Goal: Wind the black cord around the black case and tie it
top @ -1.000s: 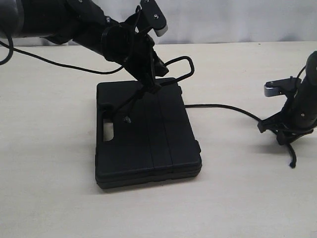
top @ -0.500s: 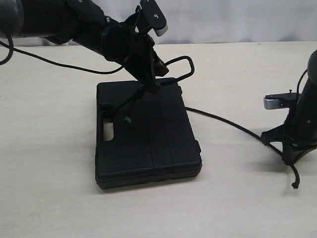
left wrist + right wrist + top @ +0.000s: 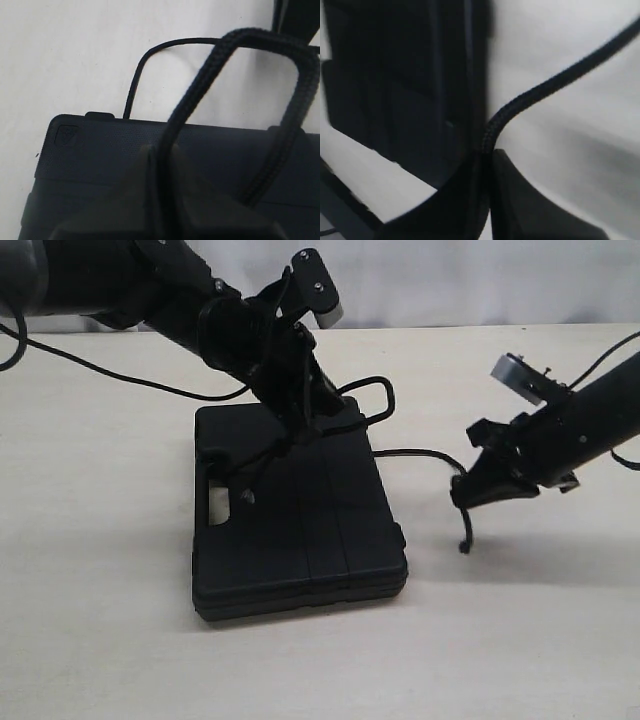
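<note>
Pale beige counter point(image 3: 520, 640) bearing the flat, ribbed, matte black plastic case point(image 3: 300, 540) at centre. The left hand point(image 3: 300, 428) pinches the thin black braided cord point(image 3: 420, 453) at the case's far edge. The right hand point(image 3: 463, 495) pinches it near its dangling end, beside the case. Judged progress: no full turn, no knot. The left arm overhangs the case. A thin black cable point(image 3: 120, 372) lies well apart.

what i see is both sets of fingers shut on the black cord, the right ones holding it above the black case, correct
Not above the black case: the exterior view shows the right fingers holding the black cord over the table beside it.
</note>
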